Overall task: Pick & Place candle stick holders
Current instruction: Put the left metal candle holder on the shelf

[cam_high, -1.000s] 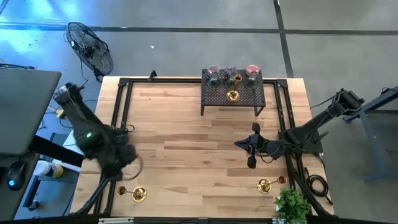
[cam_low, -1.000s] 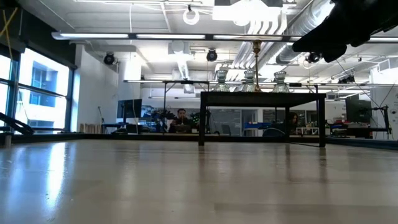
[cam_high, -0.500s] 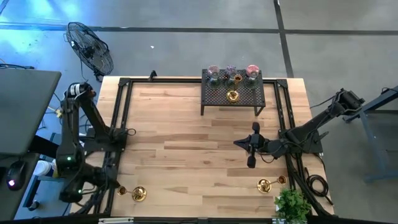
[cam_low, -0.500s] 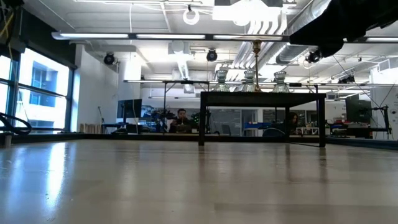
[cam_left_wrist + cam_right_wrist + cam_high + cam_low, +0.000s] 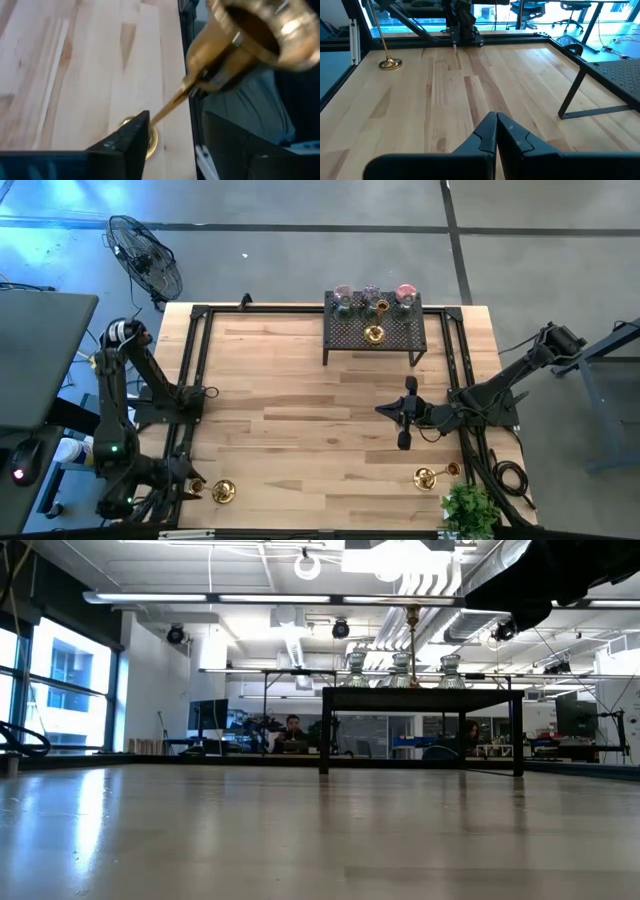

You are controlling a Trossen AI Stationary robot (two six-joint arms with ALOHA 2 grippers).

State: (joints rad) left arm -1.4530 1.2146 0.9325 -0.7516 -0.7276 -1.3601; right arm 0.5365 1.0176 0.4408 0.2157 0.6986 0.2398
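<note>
"Fingers of the left gripper (image 5: 176, 125): state?"

"Apart, clamped on nothing. It hangs over the counter's (image 5: 300, 410) near left corner, above a brass candle stick holder (image 5: 222, 492). The left wrist view shows the round base on the wood just beside the black edge frame, the slim stem rising between the two fingers, and the cup close to the lens. Cannot tell whether either finger touches the stem."

"Right gripper (image 5: 400, 413)?"

"Fingers (image 5: 487, 131) pressed together, empty. It is held above the counter right of centre, well apart from every holder."

"Other holders?"

"A black perforated rack (image 5: 350, 340) stands at the far edge. Three glass cups line its back: pink (image 5: 405, 295), purple (image 5: 371, 294) and a third (image 5: 343, 298) whose colour I cannot tell. One brass holder shares the rack, its cup among the glass cups and its base in front. Another brass holder (image 5: 426, 477) stands at the near right, close to a small green plant (image 5: 468, 508)."
</note>
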